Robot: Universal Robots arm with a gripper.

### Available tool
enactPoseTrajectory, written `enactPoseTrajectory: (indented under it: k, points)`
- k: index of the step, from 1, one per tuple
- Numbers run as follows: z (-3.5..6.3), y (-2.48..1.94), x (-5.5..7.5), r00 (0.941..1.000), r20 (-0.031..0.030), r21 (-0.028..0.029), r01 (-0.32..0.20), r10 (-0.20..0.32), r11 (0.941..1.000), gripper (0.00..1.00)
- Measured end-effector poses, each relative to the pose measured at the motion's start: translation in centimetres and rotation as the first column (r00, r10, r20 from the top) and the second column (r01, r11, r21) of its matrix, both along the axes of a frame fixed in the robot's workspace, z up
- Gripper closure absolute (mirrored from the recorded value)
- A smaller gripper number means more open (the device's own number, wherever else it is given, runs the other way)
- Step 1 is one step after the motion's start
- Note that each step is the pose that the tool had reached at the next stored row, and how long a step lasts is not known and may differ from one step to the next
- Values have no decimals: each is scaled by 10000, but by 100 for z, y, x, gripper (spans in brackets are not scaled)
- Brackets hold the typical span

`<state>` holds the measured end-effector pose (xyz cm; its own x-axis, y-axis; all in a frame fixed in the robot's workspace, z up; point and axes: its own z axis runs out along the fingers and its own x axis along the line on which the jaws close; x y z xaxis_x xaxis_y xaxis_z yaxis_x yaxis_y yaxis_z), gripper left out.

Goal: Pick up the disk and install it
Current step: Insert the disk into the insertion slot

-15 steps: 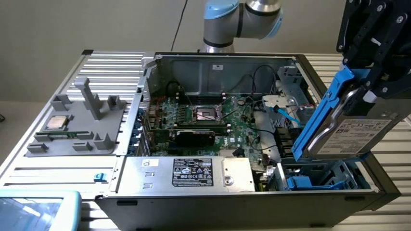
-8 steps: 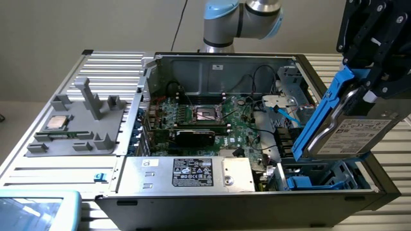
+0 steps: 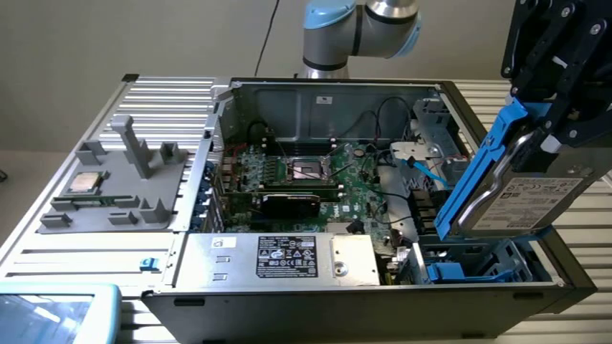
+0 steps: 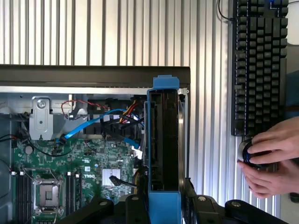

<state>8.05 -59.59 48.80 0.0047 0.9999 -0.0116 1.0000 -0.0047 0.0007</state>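
The disk in the claw is dull grey metal with a white paper label. Its bracket is smooth, bright blue plastic. Below the claw, the computer case is plain grey metal. The table, well off from the claw, is ribbed, shiny metal.

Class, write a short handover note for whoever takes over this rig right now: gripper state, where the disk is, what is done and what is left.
Gripper: shut on the disk, which it holds on edge in its blue bracket.
Disk: raised over the drive bay of the open computer case, at the exterior view's right.
Done: pickup.
Left: install; the disk is not yet seated in the bay.
Note: a person's hands rest on a round controller beside the keyboard.
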Motion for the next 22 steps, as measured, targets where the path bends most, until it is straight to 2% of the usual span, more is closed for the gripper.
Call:
enactPoseTrajectory:
  k: [4, 22]
  points:
    - [-18, 0, 0, 10000, 0, 7, 0, 0, 10000, 63]
    - [-345, -9, 0, 10000, 0, 26, 0, 0, 10000, 63]
